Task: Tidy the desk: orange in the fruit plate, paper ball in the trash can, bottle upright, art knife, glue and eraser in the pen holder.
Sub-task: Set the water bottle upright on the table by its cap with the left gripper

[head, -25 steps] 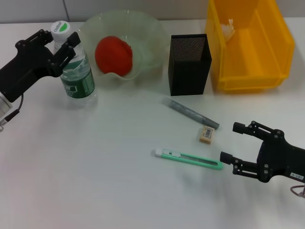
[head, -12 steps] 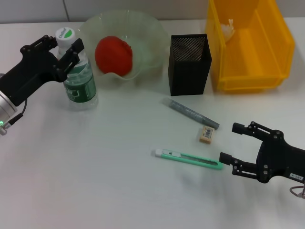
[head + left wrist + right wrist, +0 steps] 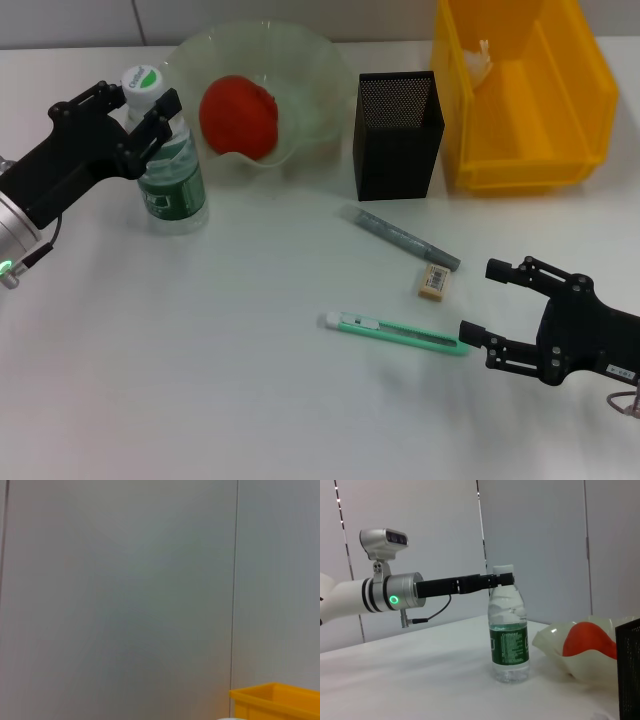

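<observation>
The clear bottle (image 3: 172,175) with a green label stands upright on the table; my left gripper (image 3: 138,100) is shut on its neck just under the white cap. The right wrist view shows the same bottle (image 3: 509,630) and the left gripper (image 3: 502,580). The orange (image 3: 238,115) lies in the glass fruit plate (image 3: 305,55). The black mesh pen holder (image 3: 397,135) stands in the middle. The grey glue stick (image 3: 400,237), eraser (image 3: 434,282) and green art knife (image 3: 395,334) lie on the table. My right gripper (image 3: 482,298) is open, just right of the knife's end. A paper ball (image 3: 480,60) lies in the yellow bin (image 3: 525,150).
The yellow bin stands at the back right beside the pen holder, and its corner shows in the left wrist view (image 3: 277,705). The plate (image 3: 555,640) and orange (image 3: 587,635) stand close to the right of the bottle. White table surface stretches across the front left.
My left gripper has shifted the bottle slightly right and toward the front, holding it by the neck. The right gripper has stayed by the knife.
</observation>
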Tool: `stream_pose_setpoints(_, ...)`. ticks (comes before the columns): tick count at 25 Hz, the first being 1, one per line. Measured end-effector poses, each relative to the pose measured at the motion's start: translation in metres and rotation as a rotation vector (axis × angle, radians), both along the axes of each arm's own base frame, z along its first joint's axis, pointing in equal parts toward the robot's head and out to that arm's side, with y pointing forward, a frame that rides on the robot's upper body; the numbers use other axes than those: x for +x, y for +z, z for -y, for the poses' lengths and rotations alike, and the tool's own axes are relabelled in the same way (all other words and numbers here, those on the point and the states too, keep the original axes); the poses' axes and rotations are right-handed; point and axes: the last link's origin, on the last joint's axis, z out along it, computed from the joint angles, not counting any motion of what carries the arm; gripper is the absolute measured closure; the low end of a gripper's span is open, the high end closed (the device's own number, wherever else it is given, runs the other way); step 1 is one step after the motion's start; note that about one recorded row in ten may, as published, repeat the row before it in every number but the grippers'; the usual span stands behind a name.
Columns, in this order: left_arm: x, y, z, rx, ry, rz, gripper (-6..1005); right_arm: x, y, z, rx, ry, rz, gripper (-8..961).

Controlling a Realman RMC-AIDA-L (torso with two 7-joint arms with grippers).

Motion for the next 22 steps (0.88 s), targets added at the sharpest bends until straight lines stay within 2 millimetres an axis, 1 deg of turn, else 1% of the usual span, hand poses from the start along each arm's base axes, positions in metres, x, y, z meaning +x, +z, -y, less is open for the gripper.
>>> stream_pose_setpoints(4, -0.0001, -0.0015, 0.0009, -0.004, 0.002, 0.004, 556, 0.0001, -0.0002, 0.0003, -0.001, -0.001, 0.000, 129)
stream_pose_setpoints(22, 0.0027, -0.0032, 0.0022, -0.015, -0.018, 0.004, 478, -0.0001, -0.0007, 0.0007, -0.005, -0.001, -0.001, 129)
